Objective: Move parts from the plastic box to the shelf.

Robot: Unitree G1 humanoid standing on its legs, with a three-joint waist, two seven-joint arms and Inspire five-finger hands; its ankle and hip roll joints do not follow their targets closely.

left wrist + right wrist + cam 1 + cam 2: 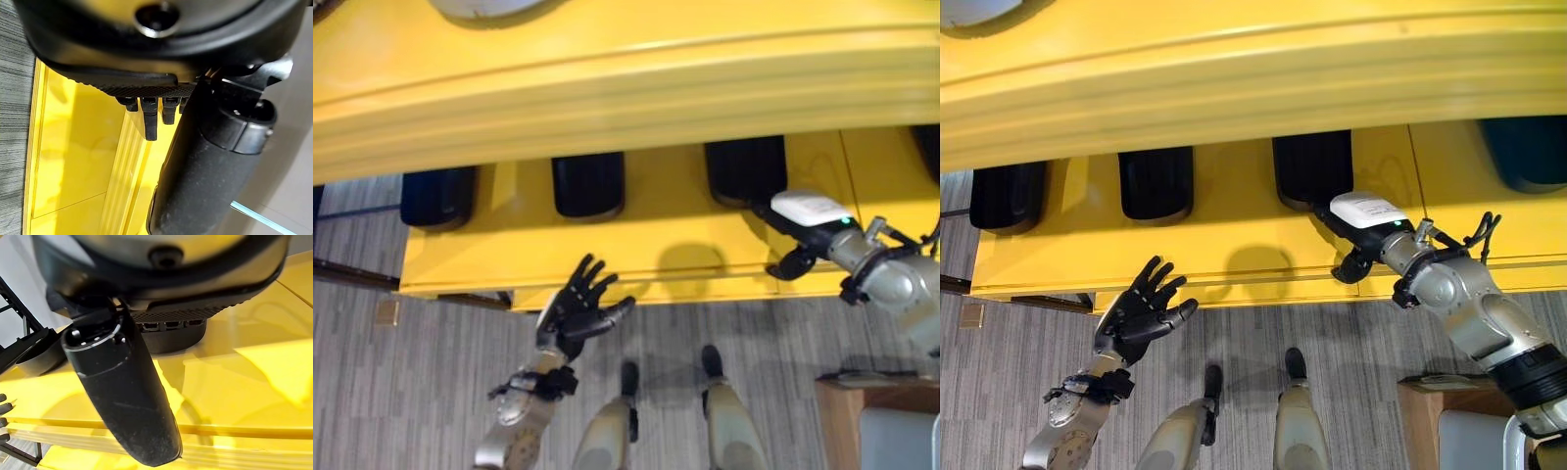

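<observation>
Left hand (579, 302) sits in the lower left of the head view, just below the front edge of the yellow shelf board (636, 245). Its fingers are spread straight and wide and it holds nothing. Its own wrist camera shows straight fingertips (150, 122) with bare yellow board past them.

Moving right along the upper part of that board, I see three black, rounded moulded parts lying in a row under the overhanging upper yellow shelf (626, 69): one at the far left (438, 196), one in the middle (588, 183), and one to the right (745, 168). A fourth dark shape shows at the frame's right edge, and I cannot tell what it is.

Further right, my right hand (1356, 230), with a white cover on its back, reaches in from the right side and lies on the board. It touches or is just beside the near end of the third part. Its thumb (122, 391) sticks out straight. I cannot tell whether its fingers are curled round the part or already clear of it.

My judgement is that at least two parts are delivered and the third stands on the board, with my right hand still at its near end. I cannot say how many remain in the plastic box.
</observation>
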